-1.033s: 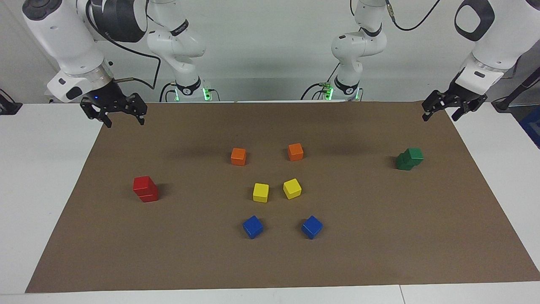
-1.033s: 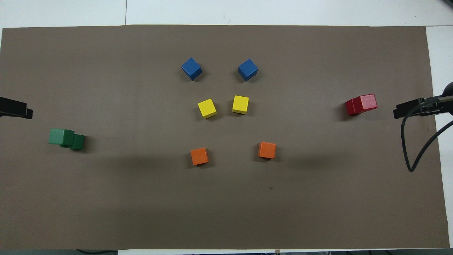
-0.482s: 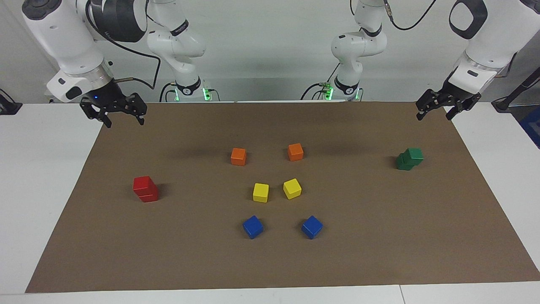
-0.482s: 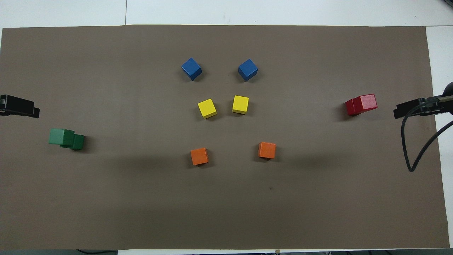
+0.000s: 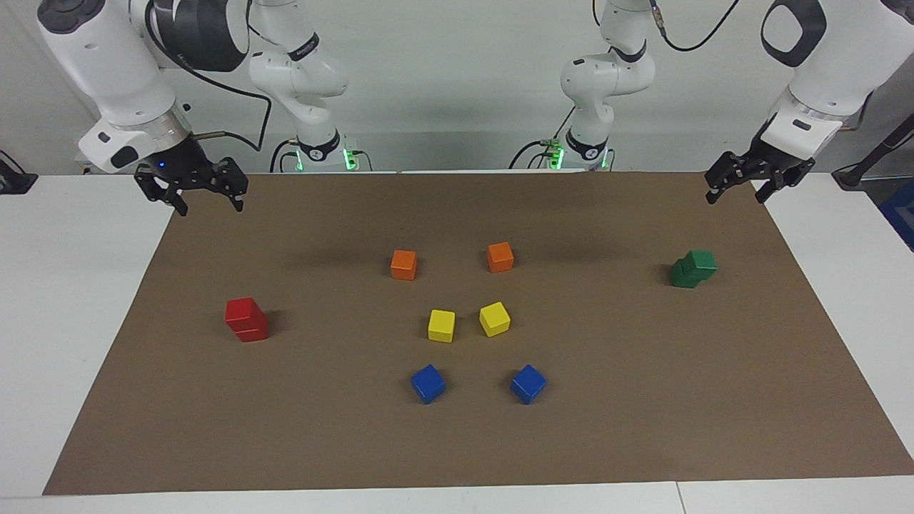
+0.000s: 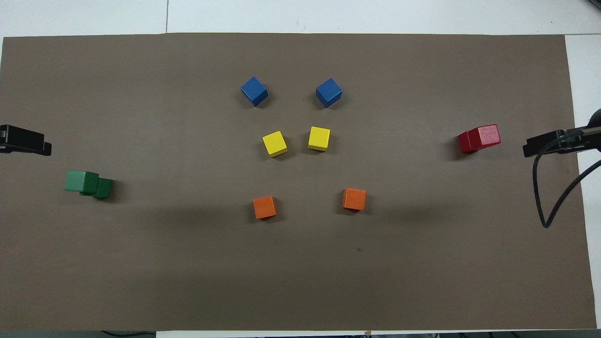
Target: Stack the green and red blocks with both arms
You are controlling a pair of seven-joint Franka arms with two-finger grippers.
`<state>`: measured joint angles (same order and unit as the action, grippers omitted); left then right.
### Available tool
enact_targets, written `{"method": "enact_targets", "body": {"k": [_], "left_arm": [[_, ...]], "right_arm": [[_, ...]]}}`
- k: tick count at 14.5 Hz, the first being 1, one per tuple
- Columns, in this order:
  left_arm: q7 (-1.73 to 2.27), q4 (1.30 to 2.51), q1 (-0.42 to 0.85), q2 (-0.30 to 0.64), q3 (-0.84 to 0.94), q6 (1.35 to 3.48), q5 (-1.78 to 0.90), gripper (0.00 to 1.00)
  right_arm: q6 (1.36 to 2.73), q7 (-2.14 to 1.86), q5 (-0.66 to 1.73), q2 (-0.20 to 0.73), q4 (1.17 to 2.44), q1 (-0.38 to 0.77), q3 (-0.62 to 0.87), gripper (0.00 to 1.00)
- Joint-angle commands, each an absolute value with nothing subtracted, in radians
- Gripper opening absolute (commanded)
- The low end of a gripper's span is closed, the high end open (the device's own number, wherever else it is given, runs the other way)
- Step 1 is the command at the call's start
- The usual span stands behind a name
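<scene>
Two red blocks [image 5: 246, 320] stand stacked one on the other toward the right arm's end of the brown mat, also seen as the red stack [image 6: 479, 139]. Toward the left arm's end, two green blocks [image 5: 692, 269] are stacked with the upper one offset, seen from above as the green stack [image 6: 87, 183]. My right gripper [image 5: 209, 205] hangs open and empty over the middle of the mat's side edge, showing as a black bar [image 6: 547, 144] beside the red stack. My left gripper [image 5: 735, 195] is open and empty over the middle of the opposite side edge.
In the middle of the mat [image 5: 643, 400] lie two orange cubes [image 5: 403, 265] nearest the robots, two yellow cubes [image 5: 441, 325] farther out, and two blue cubes [image 5: 428, 383] farthest. A black cable [image 6: 540, 197] loops down from the right arm.
The left gripper has shifted slightly inward over the mat's side edge. The right gripper and all cubes are unchanged.
</scene>
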<state>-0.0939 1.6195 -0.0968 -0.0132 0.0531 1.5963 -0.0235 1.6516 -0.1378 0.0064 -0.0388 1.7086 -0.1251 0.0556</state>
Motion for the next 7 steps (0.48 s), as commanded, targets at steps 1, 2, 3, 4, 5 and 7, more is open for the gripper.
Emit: {"method": "enact_targets", "body": {"k": [1,2,3,4,5,7], "left_arm": [[-0.078,1.603,-0.084,-0.014,0.044,1.580,-0.018,1.00],[-0.078,1.605,-0.084,-0.014,0.046,1.580,-0.018,1.00],[-0.078,1.603,-0.084,-0.014,0.046,1.578,-0.018,1.00],[-0.078,1.603,-0.084,-0.014,0.046,1.578,-0.018,1.00],[-0.078,1.605,-0.084,-0.014,0.046,1.578,-0.018,1.00],[-0.078,1.603,-0.084,-0.014,0.046,1.575,-0.018,1.00]], "right_arm": [[1.640,-0.115,-0.009,-0.032,1.697,-0.129,0.063,1.00],[1.640,-0.115,-0.009,-0.032,1.697,-0.130,0.063,1.00],[1.640,-0.115,-0.009,-0.032,1.698,-0.129,0.063,1.00],[1.641,-0.115,-0.009,-0.032,1.698,-0.130,0.063,1.00],[1.641,-0.115,-0.009,-0.032,1.698,-0.130,0.063,1.00],[1.643,-0.115,-0.009,-0.034,1.698,-0.130,0.063,1.00]]}}
